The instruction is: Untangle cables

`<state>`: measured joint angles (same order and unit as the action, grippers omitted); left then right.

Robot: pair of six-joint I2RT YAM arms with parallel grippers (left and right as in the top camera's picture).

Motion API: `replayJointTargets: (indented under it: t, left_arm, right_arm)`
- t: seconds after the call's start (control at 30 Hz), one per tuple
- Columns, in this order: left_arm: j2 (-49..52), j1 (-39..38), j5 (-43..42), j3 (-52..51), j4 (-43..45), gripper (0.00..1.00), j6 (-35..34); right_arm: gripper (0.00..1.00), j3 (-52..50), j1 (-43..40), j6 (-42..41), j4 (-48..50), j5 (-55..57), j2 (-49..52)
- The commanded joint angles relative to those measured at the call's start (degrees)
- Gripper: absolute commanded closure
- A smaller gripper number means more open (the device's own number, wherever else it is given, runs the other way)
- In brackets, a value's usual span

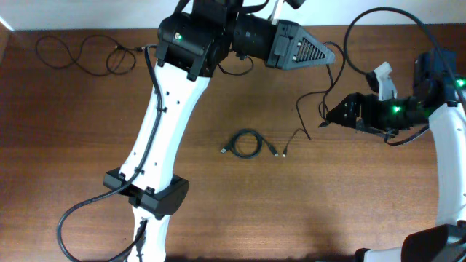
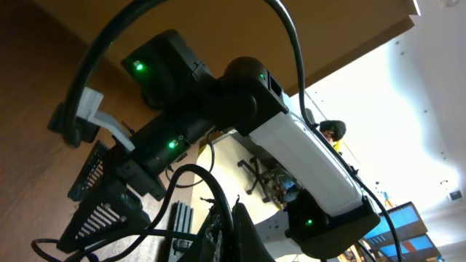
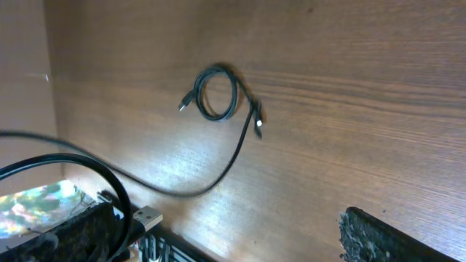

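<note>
A small coil of thin black cable lies mid-table, also seen in the right wrist view as a coil with plug ends. My left gripper is raised at the back, shut on a second thin cable. That cable hangs down and trails across the wood to a plug beside the coil. In the left wrist view the cable runs between the shut fingertips of the gripper. My right gripper hovers right of the coil, open and empty, with its fingers wide apart. A third cable lies loose at the far left.
The left arm stretches diagonally across the table's left half. A thick arm cable loops above the right arm. A silver USB plug sticks out by the right gripper's left finger. The table edge is at the back.
</note>
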<state>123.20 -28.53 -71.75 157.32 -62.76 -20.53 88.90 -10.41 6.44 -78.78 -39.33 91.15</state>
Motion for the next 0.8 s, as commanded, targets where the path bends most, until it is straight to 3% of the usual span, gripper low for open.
replayJointTargets:
  t: [0.0, 0.17, 0.33, 0.5, 0.77]
  left_arm:
    - [-1.8, -1.7, -2.6, 1.0, 0.2, 1.0, 2.9]
    - [-1.8, -2.1, -2.4, 1.0, 0.2, 1.0, 3.3]
    - [-1.8, -2.1, -2.4, 1.0, 0.2, 1.0, 3.3]
    - [-1.8, -0.3, -2.4, 1.0, 0.2, 1.0, 3.3]
    - [-1.8, 4.1, 0.4, 1.0, -1.4, 1.0, 3.3]
  right_arm:
    - [0.01, -0.6, 4.6, 1.3, -0.2, -0.9, 0.6]
    - [0.02, -0.6, 7.9, -0.3, -0.1, 5.1, 1.4]
    - [0.02, -1.5, 8.4, -10.3, 0.3, 24.2, 2.5]
    - [0.02, -5.2, 7.3, -18.2, 2.0, 34.1, 3.1]
    - [0.02, -6.4, -0.5, -20.4, 2.5, 31.2, 3.1]
